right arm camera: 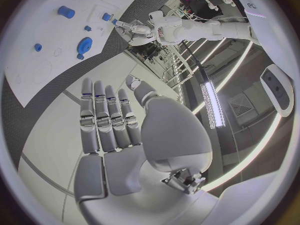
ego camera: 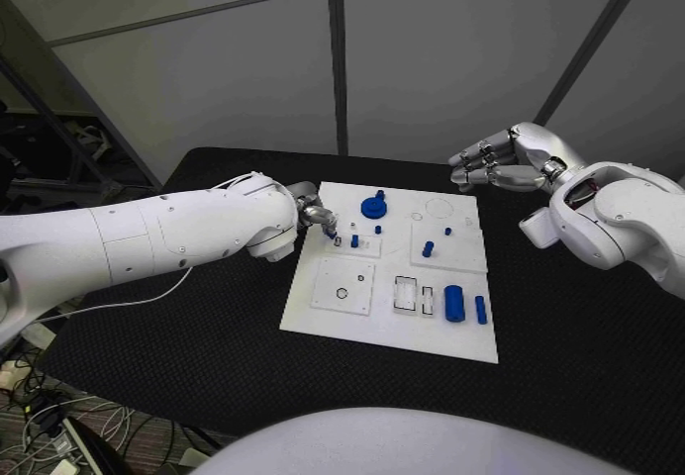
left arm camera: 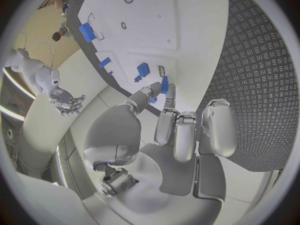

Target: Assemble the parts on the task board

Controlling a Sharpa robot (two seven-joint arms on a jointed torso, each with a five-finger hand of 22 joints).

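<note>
The near edge of the task board (ego camera: 385,341) lies closest to the camera on the black table (ego camera: 571,327). Just beyond it, on the board's right half, a long blue cylinder (ego camera: 454,302) and a slimmer blue bar (ego camera: 481,310) lie flat beside two rectangular slots (ego camera: 407,294). These parts are loose; a nudge to the board would probably roll the cylinder out of place.

At mid-board, the left hand (ego camera: 317,220) reaches in from the board's left edge. Its thumb and one finger are closed on a small blue peg (left arm camera: 164,84), with the remaining fingers curled beside it. In the left wrist view the peg hangs just above the board near a small blue block (left arm camera: 143,68). Main risk: the pinch covers only a short length of the peg, so a tilted approach could jam it against a hole rim or twist it out of the grasp. The fingers also partly hide the target from the head camera.

Farther back stands a blue round knob (ego camera: 374,207). Beyond the board's far right corner, the right hand (ego camera: 500,158) hovers with nothing in it, fingers loosely bent and apart.
</note>
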